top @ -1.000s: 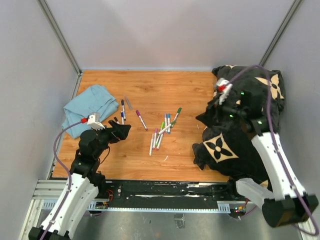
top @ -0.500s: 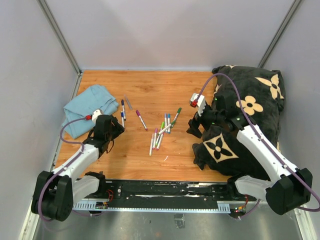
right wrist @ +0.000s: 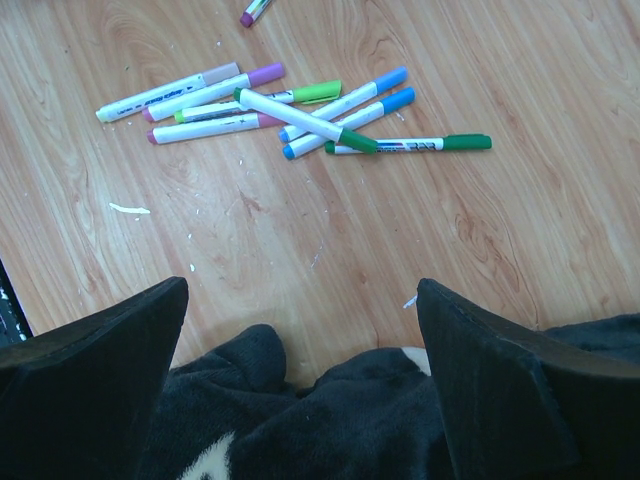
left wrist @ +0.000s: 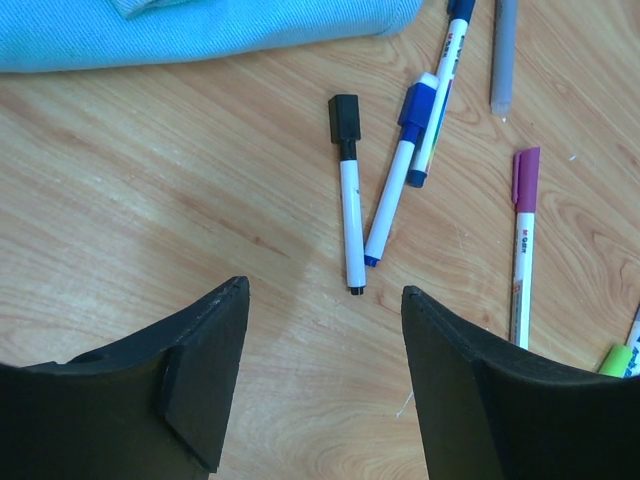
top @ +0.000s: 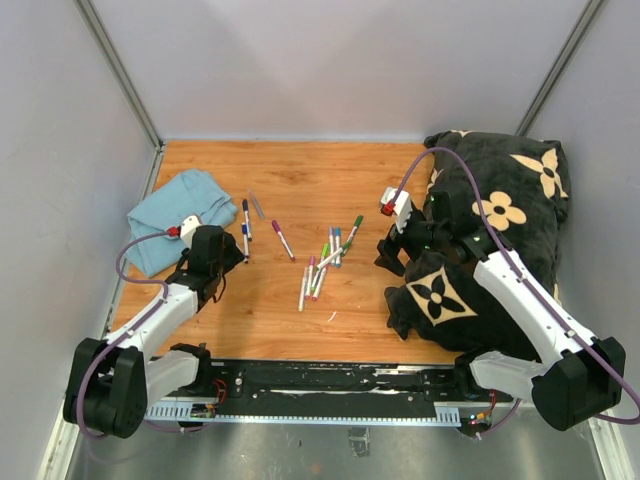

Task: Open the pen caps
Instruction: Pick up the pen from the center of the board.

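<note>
Top view: wood table (top: 300, 175), grey walls on three sides. A blue cloth (top: 170, 215) lies ahead-left of the left gripper (top: 228, 258). A black floral blanket (top: 500, 225) sits under the right gripper (top: 384, 256). Bare wood lies beyond both.

Left wrist: jaws wide apart, holding nothing. Pen caps are all on; black cap (left wrist: 343, 118), blue cap (left wrist: 413, 104) and purple cap (left wrist: 526, 175) lie just ahead.

Right wrist: jaws wide apart and empty over the blanket edge. Capped pens (right wrist: 300, 110) are heaped ahead, with a green cap (right wrist: 465, 142) ahead-right.

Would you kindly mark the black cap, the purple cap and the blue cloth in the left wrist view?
black cap (left wrist: 343, 117), left wrist view, cap's middle.
purple cap (left wrist: 526, 177), left wrist view, cap's middle.
blue cloth (left wrist: 220, 28), left wrist view, visible strip's middle.
</note>
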`<state>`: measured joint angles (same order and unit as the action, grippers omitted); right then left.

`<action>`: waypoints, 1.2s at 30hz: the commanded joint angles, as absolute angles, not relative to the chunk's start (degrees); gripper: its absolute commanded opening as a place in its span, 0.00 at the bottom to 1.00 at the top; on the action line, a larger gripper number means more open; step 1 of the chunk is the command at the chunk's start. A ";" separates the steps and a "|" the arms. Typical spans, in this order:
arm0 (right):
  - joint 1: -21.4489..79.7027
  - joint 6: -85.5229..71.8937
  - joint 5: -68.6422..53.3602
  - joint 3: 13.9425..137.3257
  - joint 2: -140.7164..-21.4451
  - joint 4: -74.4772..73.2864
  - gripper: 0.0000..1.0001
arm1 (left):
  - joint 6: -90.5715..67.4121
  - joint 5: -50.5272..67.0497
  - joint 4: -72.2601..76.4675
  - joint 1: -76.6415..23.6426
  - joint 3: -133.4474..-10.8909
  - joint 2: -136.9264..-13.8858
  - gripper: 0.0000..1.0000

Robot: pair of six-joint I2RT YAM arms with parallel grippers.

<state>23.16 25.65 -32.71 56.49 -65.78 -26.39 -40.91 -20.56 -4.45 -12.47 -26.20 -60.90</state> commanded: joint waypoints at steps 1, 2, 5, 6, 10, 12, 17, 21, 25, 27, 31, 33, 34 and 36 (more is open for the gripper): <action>23.82 26.46 -31.85 55.90 -64.98 -26.38 0.98 | -39.37 -23.85 -6.00 -12.03 -28.78 -61.56 0.67; 23.82 26.46 -31.89 55.82 -65.00 -26.30 0.98 | -39.28 -24.29 -6.25 -12.03 -28.97 -61.67 0.67; 23.82 26.46 -31.81 55.83 -65.05 -26.36 0.98 | -38.98 -24.93 -6.98 -12.02 -29.56 -62.21 0.67; 23.82 26.40 -31.82 55.81 -65.08 -26.32 0.98 | -38.94 -25.03 -7.07 -12.04 -29.66 -62.45 0.67; 23.82 26.37 -31.83 55.77 -65.04 -26.28 0.98 | -39.09 -25.61 -7.68 -12.04 -30.38 -63.75 0.67; 23.82 26.37 -31.89 55.72 -65.04 -26.33 0.98 | -39.24 -25.88 -8.05 -12.04 -30.70 -64.41 0.67; 23.82 26.36 -32.01 55.64 -65.11 -26.29 0.98 | -39.59 -27.49 -9.87 -11.97 -32.41 -66.75 0.66; 23.82 26.30 -32.08 55.63 -65.20 -26.30 0.98 | -39.62 -28.14 -10.37 -12.04 -33.36 -68.74 0.65; 23.77 26.32 -32.08 55.63 -65.15 -26.26 0.98 | -39.54 -29.35 -10.54 -12.05 -34.65 -70.87 0.63; 23.82 26.28 -32.11 55.63 -65.14 -26.32 0.98 | -39.53 -30.70 -11.42 -12.20 -35.82 -72.35 0.62; 23.82 26.30 -32.33 55.55 -65.15 -26.28 0.98 | -39.22 -31.84 -11.71 -12.63 -37.80 -75.59 0.55; 23.82 26.28 -32.42 55.55 -65.27 -26.33 0.98 | -38.79 -30.99 -11.60 -12.78 -39.34 -77.47 0.54; 23.82 26.29 -32.43 55.55 -65.30 -26.29 0.98 | -38.61 -30.64 -11.60 -12.89 -40.02 -78.30 0.54; 23.82 26.28 -32.56 55.54 -65.35 -26.32 0.98 | -38.29 -29.85 -11.40 -13.08 -41.26 -79.98 0.54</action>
<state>23.16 25.65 -32.69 56.27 -65.78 -26.39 -39.13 -28.73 -11.53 -12.62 -38.20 -77.60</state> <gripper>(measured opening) 0.984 0.544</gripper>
